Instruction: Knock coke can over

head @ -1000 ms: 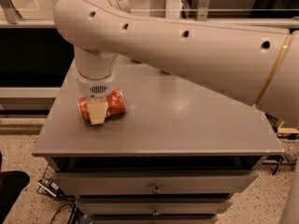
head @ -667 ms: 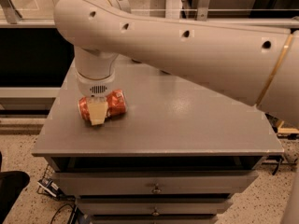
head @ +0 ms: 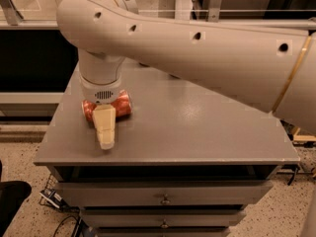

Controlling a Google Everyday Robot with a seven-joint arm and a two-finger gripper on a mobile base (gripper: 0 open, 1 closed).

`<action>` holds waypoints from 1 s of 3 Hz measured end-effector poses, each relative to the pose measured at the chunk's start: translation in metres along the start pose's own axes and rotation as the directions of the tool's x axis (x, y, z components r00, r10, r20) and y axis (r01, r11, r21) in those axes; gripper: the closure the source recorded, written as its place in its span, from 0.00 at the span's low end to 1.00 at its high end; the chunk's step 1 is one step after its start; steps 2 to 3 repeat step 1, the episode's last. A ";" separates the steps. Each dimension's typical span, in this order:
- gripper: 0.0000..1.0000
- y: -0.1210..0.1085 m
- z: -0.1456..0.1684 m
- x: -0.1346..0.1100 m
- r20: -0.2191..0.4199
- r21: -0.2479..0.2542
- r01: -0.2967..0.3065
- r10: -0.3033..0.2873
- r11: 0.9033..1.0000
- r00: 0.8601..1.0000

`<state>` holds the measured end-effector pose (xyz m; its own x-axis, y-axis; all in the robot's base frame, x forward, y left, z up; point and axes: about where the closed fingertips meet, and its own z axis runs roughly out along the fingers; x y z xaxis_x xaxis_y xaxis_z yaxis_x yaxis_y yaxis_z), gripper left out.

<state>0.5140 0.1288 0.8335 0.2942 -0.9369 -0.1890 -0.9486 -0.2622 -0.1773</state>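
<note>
The coke can [head: 123, 104], red with a silver end, lies on its side on the grey table top [head: 197, 127] near the table's left part. My gripper [head: 105, 141] hangs from the large white arm [head: 207, 53] directly over and in front of the can. It covers the can's middle, so only the can's two ends show. The gripper's tip points toward the table's front edge. I cannot tell whether the gripper touches the can.
The table is a grey cabinet with drawers [head: 163, 199] below its front edge. Cables [head: 57, 201] lie on the speckled floor at lower left. A dark shelf and glass panels stand behind the table.
The gripper has opened wide, so its tip now reaches past the can. The can still lies on its side in about the same spot.
</note>
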 end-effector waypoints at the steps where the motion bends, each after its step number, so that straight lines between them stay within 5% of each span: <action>1: 0.00 0.000 0.000 0.000 0.000 0.000 0.000 0.000 1.000 1.000; 3: 0.00 0.000 0.000 0.000 0.000 0.000 0.000 0.000 1.000 1.000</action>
